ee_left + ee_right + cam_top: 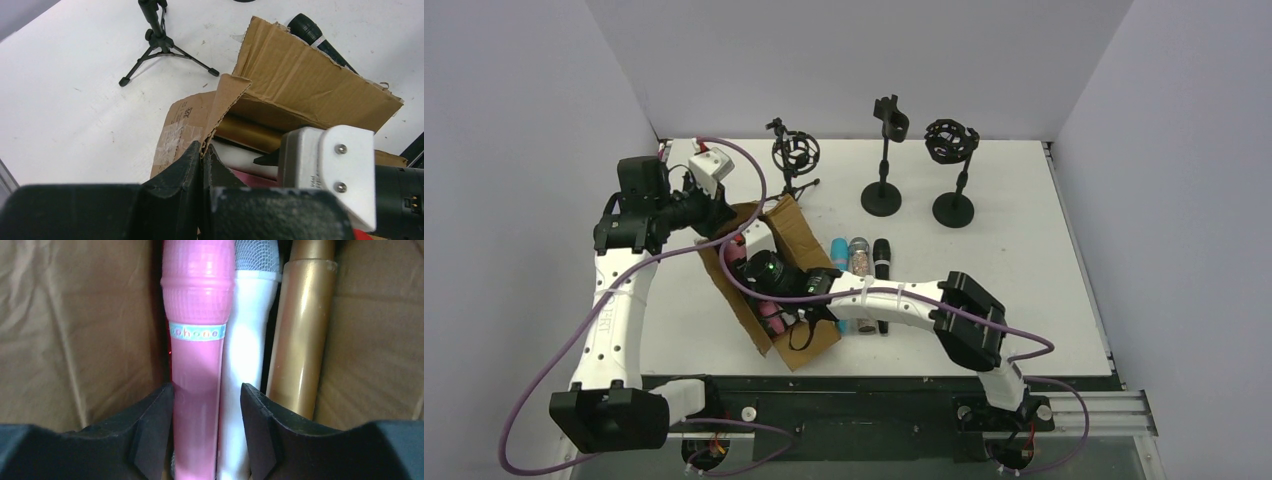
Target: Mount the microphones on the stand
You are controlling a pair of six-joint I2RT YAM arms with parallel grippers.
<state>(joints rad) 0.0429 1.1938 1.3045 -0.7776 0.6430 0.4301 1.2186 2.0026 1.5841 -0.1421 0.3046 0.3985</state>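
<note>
**Step in hand: retrieval of a microphone from the cardboard box (796,232).**

The left end effector (202,150) is closed on the edge of a box flap and holds the box open. The right end effector (207,390) is inside the box. Its jaws stand part-way apart, astride the pink microphone (197,315), with the right jaw over the white microphone (250,340). It cannot be told whether they press on these bodies. A gold microphone (300,330) lies just beside the white one, outside the jaws.

Three more microphones lie side by side on the desk (1024,250), just beside the box: teal (839,252), glittery (859,255) and black (882,262). All three stands (884,150) at the far edge carry nothing.

**Next move, as judged:** close the right jaws where they stand. Closing on two bodies risks a slipping grip.
</note>
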